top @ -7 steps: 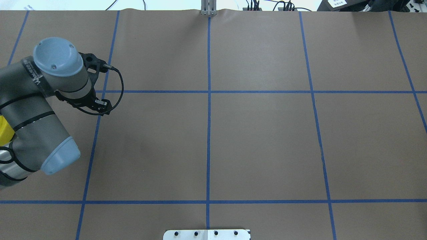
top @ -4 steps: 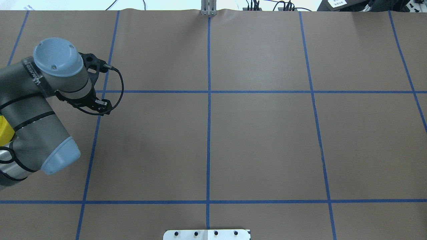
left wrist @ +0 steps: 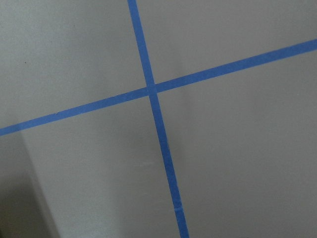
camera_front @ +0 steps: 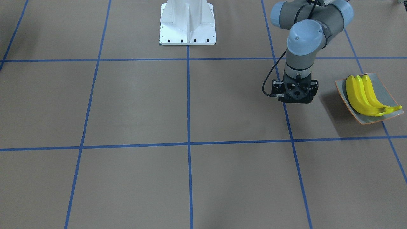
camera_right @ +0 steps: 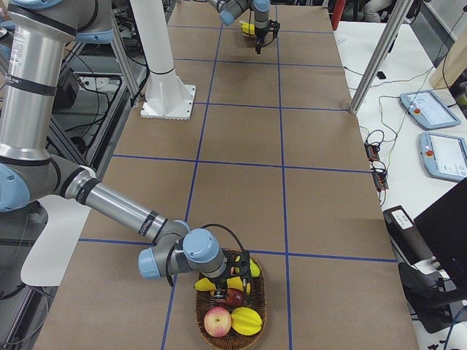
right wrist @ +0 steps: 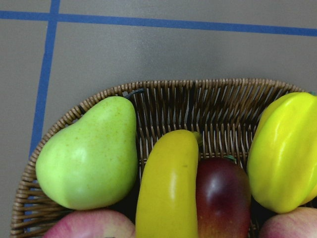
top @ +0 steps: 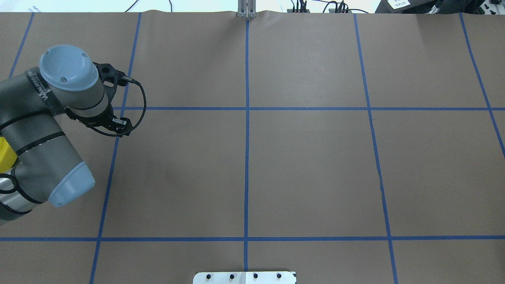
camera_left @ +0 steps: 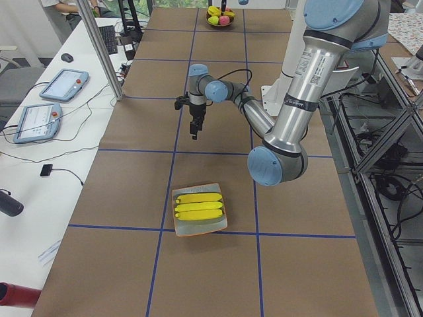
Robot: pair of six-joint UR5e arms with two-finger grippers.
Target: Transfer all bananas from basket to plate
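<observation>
Three yellow bananas (camera_front: 362, 95) lie side by side on the grey plate (camera_front: 341, 87) with the orange rim, also seen in the exterior left view as plate (camera_left: 182, 228). A fourth banana (right wrist: 166, 193) lies in the wicker basket (right wrist: 198, 89) among other fruit. My left gripper (camera_front: 295, 97) hangs pointing down beside the plate, over bare table; its fingers are open. My right gripper (camera_right: 232, 283) hovers low over the basket (camera_right: 201, 310); its wrist view shows no fingers, but it is open; I cannot tell whether it is starting to close.
A green pear (right wrist: 89, 153), a yellow starfruit (right wrist: 285, 153) and a dark red fruit (right wrist: 223, 198) crowd the banana in the basket. The white robot base (camera_front: 187, 22) stands mid-table. A metal post (camera_left: 99, 49) and tablets (camera_left: 63, 86) sit along the operators' side.
</observation>
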